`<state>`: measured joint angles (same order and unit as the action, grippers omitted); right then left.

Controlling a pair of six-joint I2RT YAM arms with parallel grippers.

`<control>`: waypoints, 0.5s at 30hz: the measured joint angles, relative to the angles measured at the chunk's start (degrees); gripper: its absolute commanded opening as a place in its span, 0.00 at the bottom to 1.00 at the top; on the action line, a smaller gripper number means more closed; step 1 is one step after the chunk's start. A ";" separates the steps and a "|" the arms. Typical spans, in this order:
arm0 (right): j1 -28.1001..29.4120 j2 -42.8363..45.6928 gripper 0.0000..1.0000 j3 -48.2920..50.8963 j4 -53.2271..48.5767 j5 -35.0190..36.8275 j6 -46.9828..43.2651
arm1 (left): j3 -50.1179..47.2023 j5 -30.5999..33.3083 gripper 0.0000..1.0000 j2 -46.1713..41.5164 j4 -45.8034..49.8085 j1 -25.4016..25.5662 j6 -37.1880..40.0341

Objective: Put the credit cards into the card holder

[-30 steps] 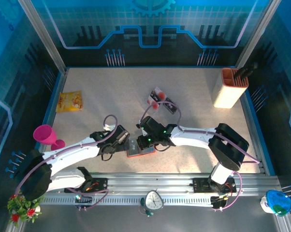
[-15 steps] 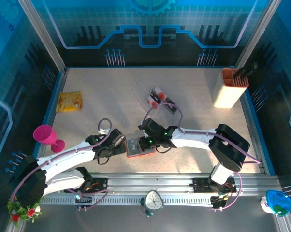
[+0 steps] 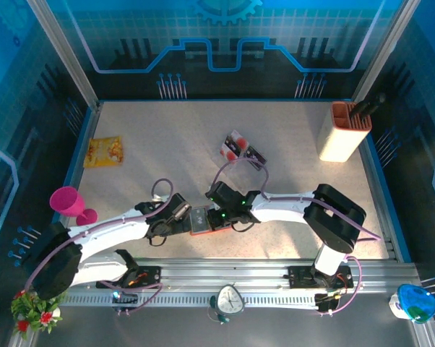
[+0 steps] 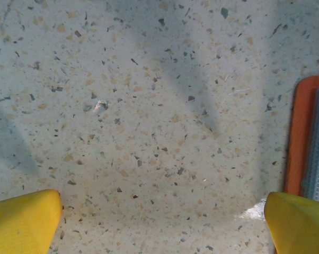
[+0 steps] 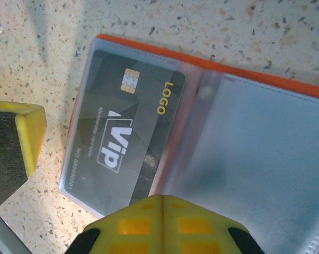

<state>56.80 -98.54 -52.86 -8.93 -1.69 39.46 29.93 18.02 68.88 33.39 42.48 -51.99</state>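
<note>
Top: open card holder (image 3: 203, 221) at table's (image 3: 167, 137) 6 o'clock; loose credit cards (image 3: 240, 150) at its 1 o'clock.
Left wrist: left gripper (image 4: 159, 222) spread wide; holder edge at 3 o'clock.
Right wrist: right gripper (image 5: 162, 225) closed tight, 6 o'clock; VIP card (image 5: 125, 148) pocketed.

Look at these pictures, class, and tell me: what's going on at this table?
Two robot arms are working at an orange card holder, which lies open on the table. One black VIP card already sits in one of its clear pockets. The right gripper, shut, hovers over the holder's fold. The left gripper is open beside the holder, holding nothing. More credit cards wait further back.
</note>
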 measured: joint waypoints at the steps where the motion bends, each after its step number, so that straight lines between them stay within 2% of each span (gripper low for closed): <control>1: 0.04 -0.20 0.00 -0.04 0.00 0.02 0.00 | 0.00 -0.11 0.99 0.52 -0.15 0.00 0.00; 15: 1.42 -2.97 0.00 -2.45 0.17 -0.02 0.17 | 0.85 -0.17 0.99 3.50 -0.13 0.00 1.33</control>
<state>58.22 -101.51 -55.31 -8.75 -1.72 39.64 30.79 17.85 72.38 33.26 42.48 -50.65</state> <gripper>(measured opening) 0.063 0.992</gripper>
